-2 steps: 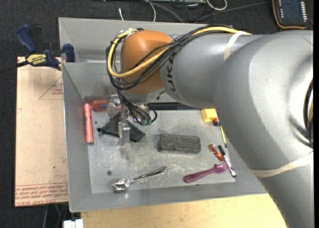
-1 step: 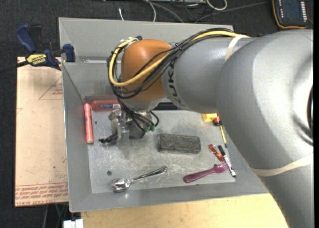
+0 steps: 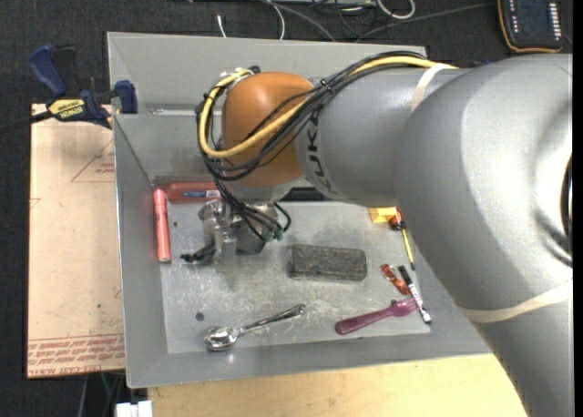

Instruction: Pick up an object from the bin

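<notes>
My gripper hangs low over the left middle of the bin floor, under the orange wrist cover. A small black thing lies on the floor just to its left, touching or nearly touching it. Further left, a pink-red marker lies lengthwise along the left wall. Another red pen-like thing lies across the back, just behind the gripper. A dark grey rectangular block rests flat to the gripper's right.
A metal spoon lies near the front wall, and a magenta plastic spoon at the front right. Along the right side lie a yellow piece, a thin pencil and a small red-and-black tool. The arm covers the back right.
</notes>
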{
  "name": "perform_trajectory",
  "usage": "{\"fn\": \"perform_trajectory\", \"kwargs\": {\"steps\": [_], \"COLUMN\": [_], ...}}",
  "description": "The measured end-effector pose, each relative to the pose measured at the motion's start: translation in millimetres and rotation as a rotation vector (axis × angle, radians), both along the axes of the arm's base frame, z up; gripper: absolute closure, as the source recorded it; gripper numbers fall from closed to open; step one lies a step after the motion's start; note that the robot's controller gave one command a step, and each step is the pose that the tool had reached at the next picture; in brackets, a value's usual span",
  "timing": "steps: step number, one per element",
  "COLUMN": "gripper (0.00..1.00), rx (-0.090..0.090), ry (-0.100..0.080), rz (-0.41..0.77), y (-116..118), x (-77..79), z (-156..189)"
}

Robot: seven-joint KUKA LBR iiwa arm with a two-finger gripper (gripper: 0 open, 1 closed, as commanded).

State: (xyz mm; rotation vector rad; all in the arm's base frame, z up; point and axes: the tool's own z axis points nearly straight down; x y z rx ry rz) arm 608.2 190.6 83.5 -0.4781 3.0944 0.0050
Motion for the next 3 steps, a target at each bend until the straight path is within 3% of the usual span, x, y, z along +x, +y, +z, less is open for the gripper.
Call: {"fn": "perform_trajectory", "kwargs": {"steps": [1,2,3], "gripper": [1.00,1.00,1.00], "rx": [0.000,0.000,0.001], "ry": [0.002,0.004,-0.003], "rz": [0.011,-0.029,0.019], "y": [-1,2,3], "x": [-19.2,3.8,3.0], "z": [105,145,132]}}
